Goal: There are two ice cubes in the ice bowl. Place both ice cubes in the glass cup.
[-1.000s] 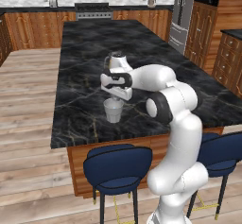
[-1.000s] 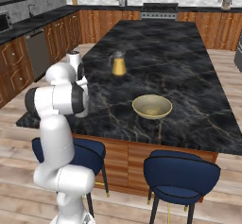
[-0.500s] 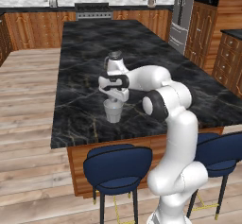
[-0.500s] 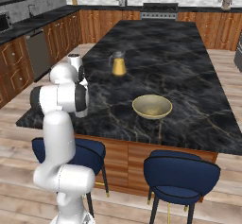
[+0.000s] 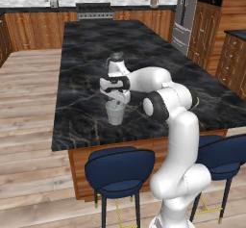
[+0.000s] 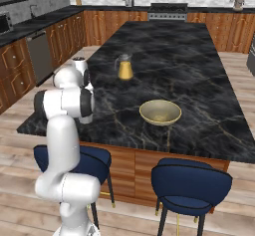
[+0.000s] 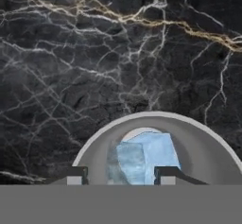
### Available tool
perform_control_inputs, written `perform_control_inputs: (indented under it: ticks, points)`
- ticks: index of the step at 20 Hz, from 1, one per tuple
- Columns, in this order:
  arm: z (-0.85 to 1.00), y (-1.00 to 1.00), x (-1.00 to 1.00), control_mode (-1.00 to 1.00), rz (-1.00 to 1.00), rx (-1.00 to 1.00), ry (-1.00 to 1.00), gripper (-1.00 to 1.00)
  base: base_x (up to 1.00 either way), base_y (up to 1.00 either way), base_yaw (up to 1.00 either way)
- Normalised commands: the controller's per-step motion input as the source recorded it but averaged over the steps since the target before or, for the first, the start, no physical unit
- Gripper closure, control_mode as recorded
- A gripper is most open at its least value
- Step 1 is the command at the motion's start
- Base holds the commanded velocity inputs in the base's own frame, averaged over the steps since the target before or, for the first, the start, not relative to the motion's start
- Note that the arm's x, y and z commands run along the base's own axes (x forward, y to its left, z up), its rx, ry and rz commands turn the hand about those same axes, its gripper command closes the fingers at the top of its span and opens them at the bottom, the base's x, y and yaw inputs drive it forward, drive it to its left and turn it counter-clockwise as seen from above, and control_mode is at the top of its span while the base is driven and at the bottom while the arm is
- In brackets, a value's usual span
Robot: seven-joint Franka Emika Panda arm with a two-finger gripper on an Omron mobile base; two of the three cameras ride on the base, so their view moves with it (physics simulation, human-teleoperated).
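Note:
The glass cup [image 5: 115, 114] stands near the island's front edge, and my gripper [image 5: 115, 101] hangs just above its rim. Looking straight down in the hand view, the cup's round rim [image 7: 156, 116] fills the lower half. Two pale blue ice cubes [image 7: 147, 153] lie inside it, one partly over the other. My gripper [image 7: 120, 176] is open, and its fingertips [image 7: 75, 175] stand wide apart, touching neither cube. The tan ice bowl [image 6: 160, 112] sits further along the counter, with no cube showing in it. My own arm hides the cup in the right base view.
A handled glass pitcher [image 6: 124, 68] of yellow-orange liquid stands behind the bowl on the black marble island [image 6: 199, 56]. Two blue stools [image 6: 191, 180] stand below the counter's front edge. The cup is close to that edge.
The hand has come down a little, closer to the cup's rim. Cup, bowl and pitcher have not moved.

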Motion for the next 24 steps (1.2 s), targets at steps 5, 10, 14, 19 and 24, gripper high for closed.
perform_control_inputs:
  ticks: [5, 10, 14, 19, 24]
  points:
    - [0.38, -0.26, -0.81, -1.00, 0.02, -0.02, -0.23, -1.00, 0.00, 0.00, 0.00]
    - [0.17, -0.76, -1.00, -1.00, 0.04, -0.02, -0.22, -1.00, 0.00, 0.00, 0.00]
    - [0.00, -0.08, -0.32, -1.00, 0.00, 0.02, -0.10, -1.00, 0.00, 0.00, 0.00]
    - [0.06, 0.44, -0.93, -1.00, 0.13, -0.09, -0.35, -1.00, 0.00, 0.00, 0.00]
    - [0.28, 0.72, -1.00, -1.00, 0.21, -0.15, -0.08, -1.00, 0.00, 0.00, 0.00]
